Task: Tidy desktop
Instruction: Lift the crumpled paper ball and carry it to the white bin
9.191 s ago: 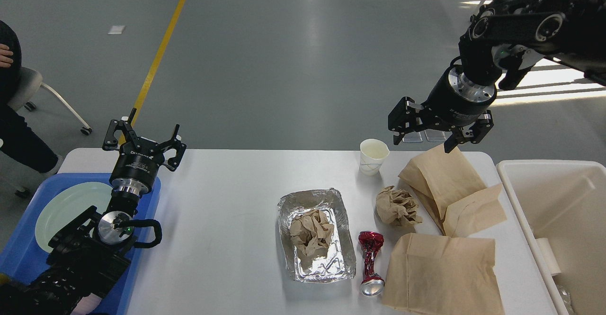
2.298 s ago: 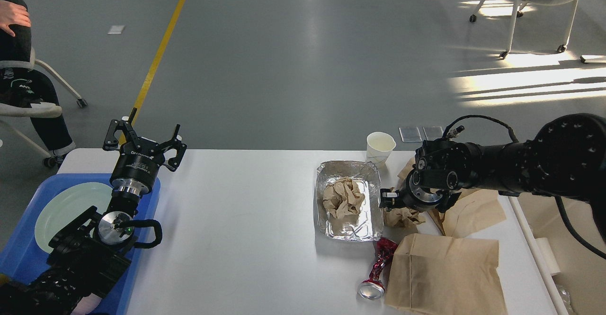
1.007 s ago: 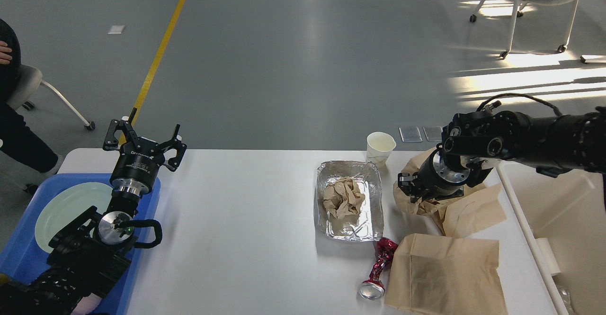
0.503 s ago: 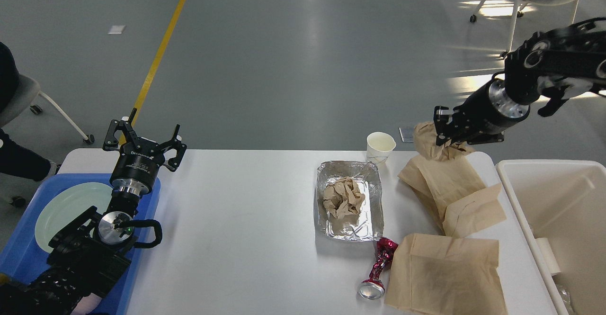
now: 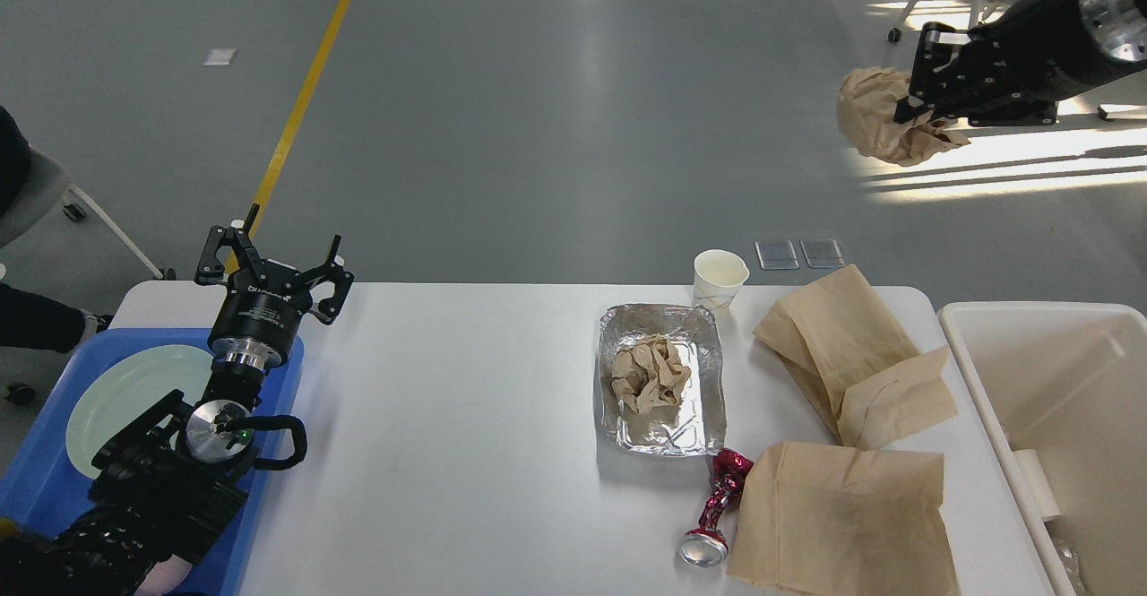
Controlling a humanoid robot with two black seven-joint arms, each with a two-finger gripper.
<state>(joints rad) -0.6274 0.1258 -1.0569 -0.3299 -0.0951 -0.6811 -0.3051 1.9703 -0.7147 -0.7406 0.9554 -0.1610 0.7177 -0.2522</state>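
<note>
The white desktop (image 5: 466,372) carries a foil tray (image 5: 663,379) with a crumpled brown paper wad (image 5: 647,374) in it, a white paper cup (image 5: 720,278), a crushed red can (image 5: 715,510) and two flat brown paper bags (image 5: 851,354) (image 5: 847,520). High at the upper right, my right gripper (image 5: 909,85) is shut on a crumpled brown paper ball (image 5: 874,125), well above the table. At the table's left end, over the blue tray, my left gripper (image 5: 273,260) stands open and holds nothing.
A blue tray (image 5: 49,488) with a pale green plate (image 5: 134,390) sits at the left edge. At the right stands a white bin (image 5: 1057,399) holding some litter. A chair and a seated person are at the far left, another chair at the top right.
My right gripper closed on the paper ball beside the foil tray, then lifted it up and to the right, high above the table. The left arm has stayed still.
</note>
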